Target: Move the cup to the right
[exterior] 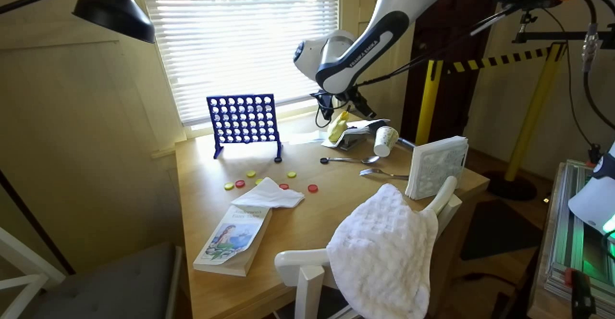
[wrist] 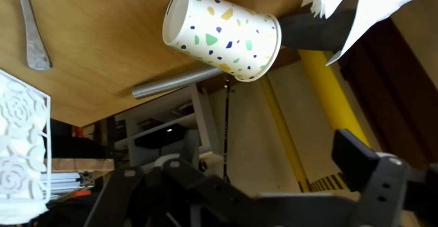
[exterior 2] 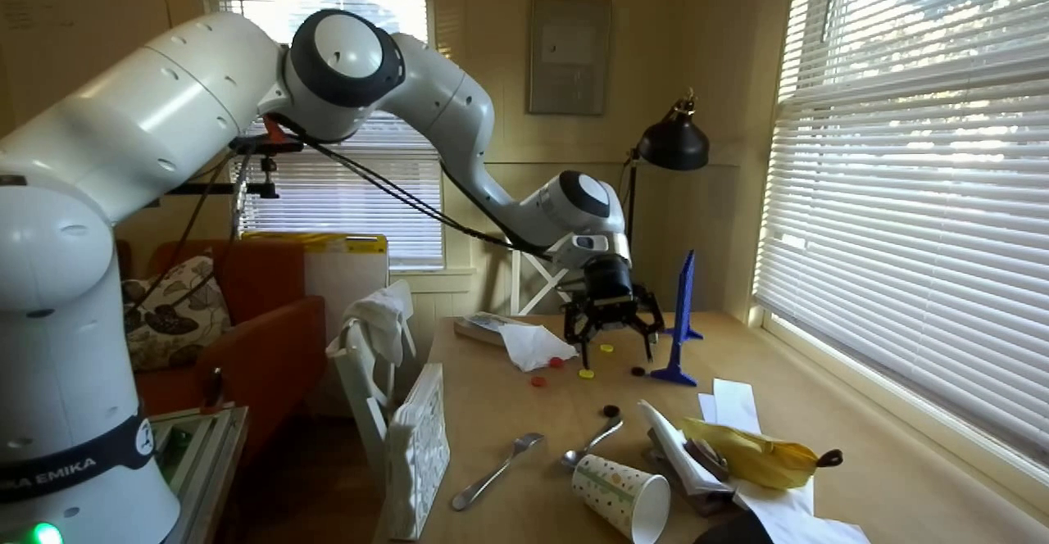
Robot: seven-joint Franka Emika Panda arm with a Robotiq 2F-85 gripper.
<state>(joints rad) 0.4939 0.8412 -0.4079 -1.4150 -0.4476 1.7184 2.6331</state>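
Note:
The whitish cup (exterior: 386, 141) with coloured flecks lies on its side on the wooden table, near the table's edge. In an exterior view (exterior 2: 620, 497) its open mouth faces the camera. In the wrist view (wrist: 224, 35) its base points left and its rim points right. My gripper (exterior: 350, 112) is open and hangs above the table, apart from the cup. In an exterior view the gripper (exterior 2: 619, 355) is on the far side of the cup, beside the blue game. In the wrist view the space between its fingers (wrist: 270, 151) holds nothing.
A spoon (exterior 2: 590, 446) and a fork (exterior 2: 500, 470) lie near the cup. A yellow pouch (exterior 2: 754, 454) and papers are beside it. A metal tube (wrist: 174, 83) lies by it. The white box (exterior: 435, 167) and blue grid game (exterior: 246, 141) stand upright on the table.

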